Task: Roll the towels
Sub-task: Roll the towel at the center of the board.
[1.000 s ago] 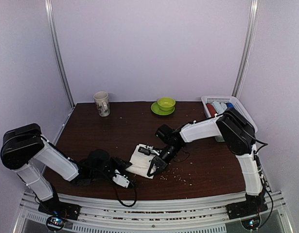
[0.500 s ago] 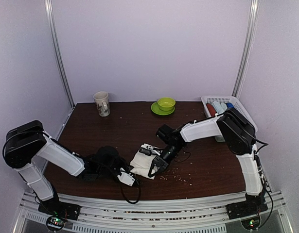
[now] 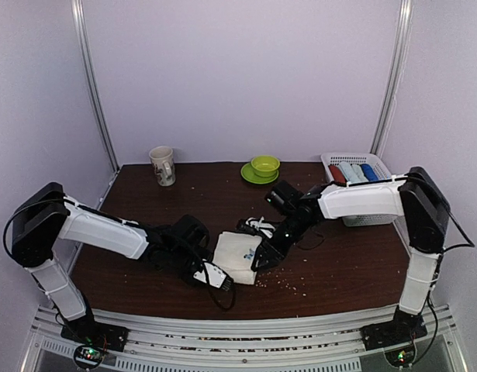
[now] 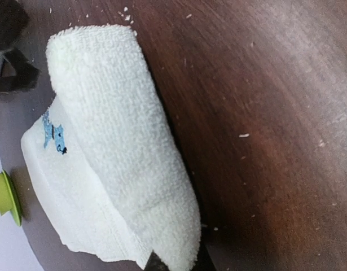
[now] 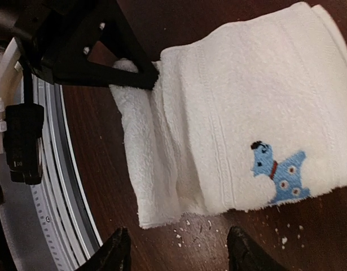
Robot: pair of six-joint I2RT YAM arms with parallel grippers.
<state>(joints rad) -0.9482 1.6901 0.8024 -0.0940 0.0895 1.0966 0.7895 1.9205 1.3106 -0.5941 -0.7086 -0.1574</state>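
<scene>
A cream-white towel [image 3: 238,254] with a small blue dog patch [image 5: 277,172] lies folded near the table's front middle. Its near edge is curled into a thick roll [image 4: 119,141]. My left gripper [image 3: 222,277] is shut on the near corner of that roll. In the right wrist view its black fingers [image 5: 125,68] pinch the corner. My right gripper [image 5: 181,251] stands open just off the towel's right-hand edge, with only bare table and crumbs between its fingertips. In the top view the right gripper [image 3: 259,259] sits at the towel's right side.
A mug [image 3: 163,165] stands at the back left and a green bowl on a saucer [image 3: 264,167] at the back middle. A white basket [image 3: 378,172] with red and blue towel rolls is at the back right. Crumbs [image 3: 288,285] dot the brown table. The metal front rail [image 5: 55,186] runs close by.
My right gripper has opened and let go of the towel, and its arm has swung right. My left gripper moved right and shut on the towel's near edge.
</scene>
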